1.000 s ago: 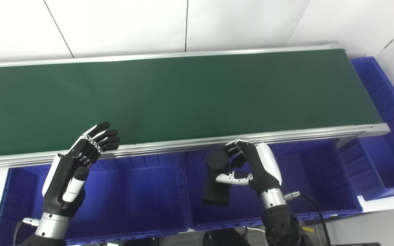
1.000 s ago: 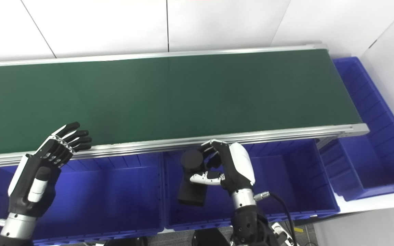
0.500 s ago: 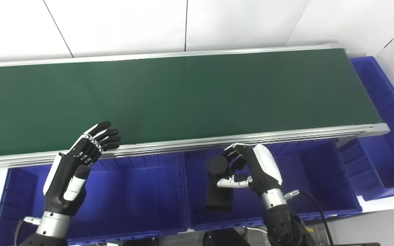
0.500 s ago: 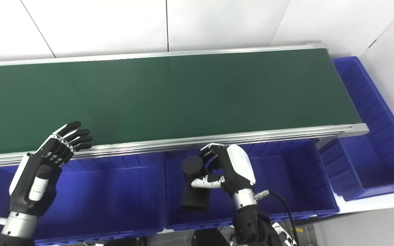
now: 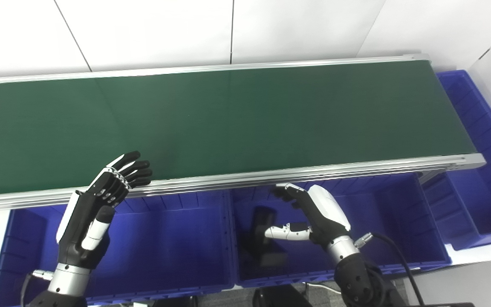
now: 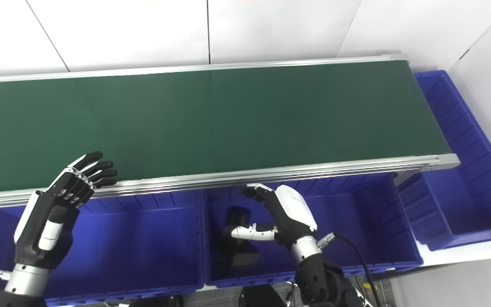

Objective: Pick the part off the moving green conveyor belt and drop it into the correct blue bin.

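The black part (image 5: 264,238) lies on the floor of the middle blue bin (image 5: 390,221), near its left wall. My right hand (image 5: 309,213) hovers over that bin just right of the part, open, fingers and thumb spread, holding nothing. My left hand (image 5: 100,200) is raised over the left blue bin (image 5: 173,238), fingertips at the near rail of the green conveyor belt (image 5: 228,119), open and empty. No part shows on the belt.
A third blue bin (image 5: 480,200) wraps around the belt's right end. The belt's aluminium rail (image 5: 356,168) overhangs the back edge of the bins. White wall panels stand behind the conveyor.
My right hand has opened and let go of the black part, which dropped from its grasp to the floor of the middle bin. My left hand has barely moved.
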Tool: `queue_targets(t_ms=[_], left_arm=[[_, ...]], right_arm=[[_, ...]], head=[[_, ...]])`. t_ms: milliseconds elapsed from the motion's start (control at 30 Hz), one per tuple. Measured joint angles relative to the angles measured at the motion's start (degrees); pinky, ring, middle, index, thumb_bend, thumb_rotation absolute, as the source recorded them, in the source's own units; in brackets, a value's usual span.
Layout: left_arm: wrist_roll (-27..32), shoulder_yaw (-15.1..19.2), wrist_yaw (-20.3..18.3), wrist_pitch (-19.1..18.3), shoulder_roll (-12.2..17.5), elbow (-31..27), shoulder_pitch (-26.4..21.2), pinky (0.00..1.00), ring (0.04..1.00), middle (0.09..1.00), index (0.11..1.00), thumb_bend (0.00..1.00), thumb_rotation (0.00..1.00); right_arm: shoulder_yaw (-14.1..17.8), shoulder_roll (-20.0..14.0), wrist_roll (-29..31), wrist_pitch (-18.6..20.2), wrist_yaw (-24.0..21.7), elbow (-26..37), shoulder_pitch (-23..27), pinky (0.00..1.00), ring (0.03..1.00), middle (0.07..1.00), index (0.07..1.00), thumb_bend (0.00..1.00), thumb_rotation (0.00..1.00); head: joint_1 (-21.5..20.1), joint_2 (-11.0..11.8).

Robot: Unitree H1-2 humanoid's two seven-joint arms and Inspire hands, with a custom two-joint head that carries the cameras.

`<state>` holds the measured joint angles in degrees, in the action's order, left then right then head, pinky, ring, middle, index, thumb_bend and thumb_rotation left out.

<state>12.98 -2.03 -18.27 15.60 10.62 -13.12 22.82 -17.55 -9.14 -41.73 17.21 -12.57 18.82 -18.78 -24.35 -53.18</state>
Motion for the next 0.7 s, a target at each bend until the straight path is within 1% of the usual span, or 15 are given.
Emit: queue_targets(t_ms=[67, 300, 333, 400, 467, 533, 600, 633, 667, 700], left_arm=[[0.0, 0.01, 0.0, 0.01, -0.11, 0.11, 0.01, 0.73, 0.764, 0.794, 0.838, 0.81, 0.82], [-0.17, 0.0, 0.0, 0.75, -0.51, 0.52, 0.01, 0.73, 0.766, 0.795, 0.84, 0.83, 0.82], [-0.25, 0.0, 0.0, 0.82, -0.56, 0.57, 0.01, 0.73, 0.765, 0.793, 0.839, 0.83, 0.82], [-0.92, -0.02, 0.0, 1.04, -0.69, 0.84, 0.01, 0.73, 0.763, 0.792, 0.837, 0.84, 0.82], [-1.12, -0.07, 0.0, 1.21, -0.9, 1.44, 0.03, 0.73, 0.766, 0.793, 0.837, 0.84, 0.82], [-1.19, -0.19, -0.02, 1.49, -0.95, 2.13, 0.04, 0.73, 0.766, 0.792, 0.836, 0.83, 0.82], [-1.23, -0.23, -0.1, 1.98, -0.95, 2.51, 0.25, 0.74, 0.767, 0.793, 0.837, 0.83, 0.82], [-1.27, -0.26, -0.13, 2.38, -0.94, 2.65, 0.33, 0.74, 0.768, 0.793, 0.837, 0.83, 0.82], [-1.32, -0.33, -0.14, 3.01, -0.94, 2.84, 0.4, 0.74, 0.769, 0.794, 0.838, 0.83, 0.82], [-1.43, -0.38, -0.16, 3.45, -0.95, 2.91, 0.48, 0.74, 0.769, 0.795, 0.839, 0.82, 0.83]], right_arm=[[-0.09, 0.02, 0.0, 0.0, -0.29, 0.01, -0.07, 0.73, 0.823, 0.862, 0.882, 0.76, 0.91], [0.37, 0.26, 0.58, -0.02, -0.16, 0.05, -0.22, 0.7, 0.797, 0.859, 0.889, 0.77, 0.87], [0.5, 0.34, 0.8, -0.03, 0.05, 0.05, -0.28, 0.69, 0.789, 0.852, 0.883, 0.77, 0.85], [0.82, 0.54, 1.54, -0.08, 1.38, 0.03, -0.49, 0.69, 0.78, 0.843, 0.874, 0.77, 0.85], [1.25, 0.71, 2.39, -0.61, 2.73, -0.03, -0.81, 0.68, 0.764, 0.83, 0.865, 0.76, 0.83], [1.39, 1.1, 4.15, -2.52, 5.12, -0.07, -1.63, 0.67, 0.755, 0.824, 0.855, 0.73, 0.82], [1.41, 1.69, 6.0, -4.78, 7.2, 0.23, -2.46, 0.67, 0.746, 0.813, 0.843, 0.72, 0.81], [1.35, 2.05, 6.96, -5.64, 7.91, 0.54, -2.94, 0.66, 0.743, 0.808, 0.838, 0.72, 0.8], [1.25, 2.61, 8.45, -7.31, 8.71, 1.13, -3.56, 0.66, 0.743, 0.805, 0.834, 0.71, 0.78], [1.1, 2.96, 9.74, -8.32, 9.17, 1.85, -4.09, 0.67, 0.747, 0.803, 0.829, 0.69, 0.75]], head=[[0.09, 0.09], [0.53, 0.79], [0.53, 0.79], [1.23, 1.58], [1.41, 1.67], [2.89, 2.81], [3.25, 3.08], [3.69, 3.25], [4.3, 3.6], [5.35, 4.3]])
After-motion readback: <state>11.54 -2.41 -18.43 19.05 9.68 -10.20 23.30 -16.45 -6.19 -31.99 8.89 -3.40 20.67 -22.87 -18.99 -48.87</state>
